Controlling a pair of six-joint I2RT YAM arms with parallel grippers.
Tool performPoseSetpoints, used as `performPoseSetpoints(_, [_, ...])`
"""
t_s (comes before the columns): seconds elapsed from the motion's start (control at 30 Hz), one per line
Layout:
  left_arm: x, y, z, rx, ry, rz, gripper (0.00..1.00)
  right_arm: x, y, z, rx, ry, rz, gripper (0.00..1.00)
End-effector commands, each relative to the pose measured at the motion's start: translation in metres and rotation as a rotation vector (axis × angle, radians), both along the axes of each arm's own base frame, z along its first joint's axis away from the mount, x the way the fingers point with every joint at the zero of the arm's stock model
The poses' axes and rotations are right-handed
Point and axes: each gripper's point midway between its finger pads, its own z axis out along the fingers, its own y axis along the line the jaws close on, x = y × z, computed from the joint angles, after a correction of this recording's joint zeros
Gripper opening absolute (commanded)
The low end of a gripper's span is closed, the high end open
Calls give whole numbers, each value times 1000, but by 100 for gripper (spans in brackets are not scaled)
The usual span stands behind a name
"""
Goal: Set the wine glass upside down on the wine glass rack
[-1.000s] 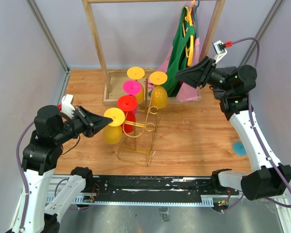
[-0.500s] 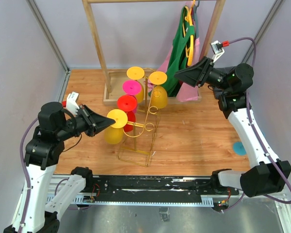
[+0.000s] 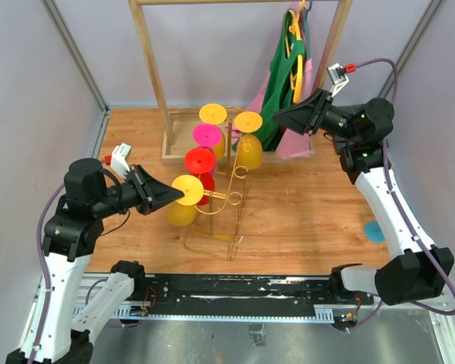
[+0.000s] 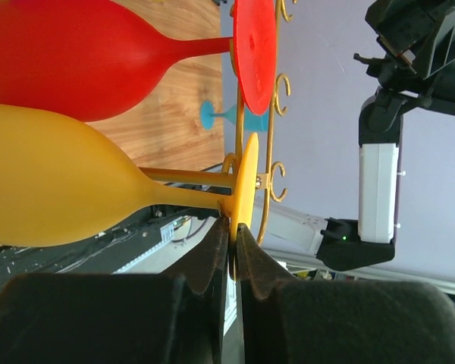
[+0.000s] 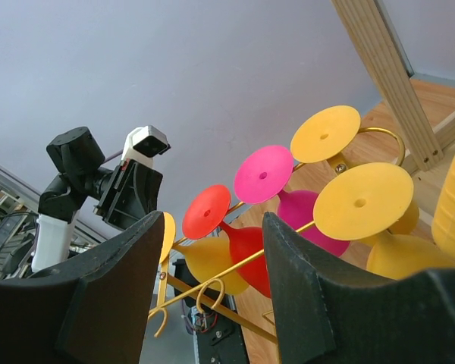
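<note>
Wood made up the table (image 3: 303, 205), and pale walls stood around it. At the back stood a tall wooden clothes rail (image 3: 150, 68) with a green cloth (image 3: 277, 98) hanging from it. In the middle of the table stood the gold wine glass rack (image 3: 233, 199). A red glass (image 3: 199, 161), a pink glass (image 3: 206, 136) and two more yellow glasses (image 3: 248, 121) hung on it upside down, with their flat feet up. The left gripper (image 3: 163, 196) reached toward the near left side of the rack. Its fingers (image 4: 212, 254) were pinched tight on the rim of the flat foot of the yellow wine glass (image 4: 61, 189). This glass was upside down too, foot up and bowl down, just beside the red glass and close against the gold wire. I could not tell if the rack was carrying it. The right gripper (image 3: 282, 117) was up high, near the green cloth and well apart from the rack. Its fingers were partly spread and held nothing. A teal glass (image 3: 374, 231) sat on the table far to the right.
</note>
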Motion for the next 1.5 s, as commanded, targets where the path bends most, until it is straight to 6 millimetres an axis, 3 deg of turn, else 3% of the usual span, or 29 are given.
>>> performPoseSetpoints(0.0, [-5, -3, -4, 4, -27, -48, 18, -1, -3, 17, 19, -57, -13, 56])
performPoseSetpoints(0.1, [-6, -2, -6, 3, -24, -47, 29, -1, -3, 16, 18, -54, -11, 56])
performPoseSetpoints(0.5, [-13, 4, 7, 62, -70, -39, 53, -1, -3, 15, 15, -54, -11, 57])
performPoseSetpoints(0.63, [-19, 11, 9, 121, -64, -32, 54, 0, -3, 14, 10, -55, -13, 57])
performPoseSetpoints(0.8, [-19, 41, 13, 296, -69, 95, 52, 3, -5, 9, -35, -71, -31, 59])
performPoseSetpoints(1.0, [-14, 81, 55, 466, -194, 276, 53, 17, -9, -4, -115, -42, -79, 59])
performPoseSetpoints(1.2, [-9, 90, 58, 503, -234, 317, 53, 34, -11, -12, -154, 30, -123, 59])
performPoseSetpoints(1.37, [10, 102, 72, 536, -327, 407, 53, 52, -21, -32, -241, 109, -228, 59])
performPoseSetpoints(1.47, [27, 113, 84, 556, -365, 494, 53, 62, -39, -59, -377, 204, -345, 59])
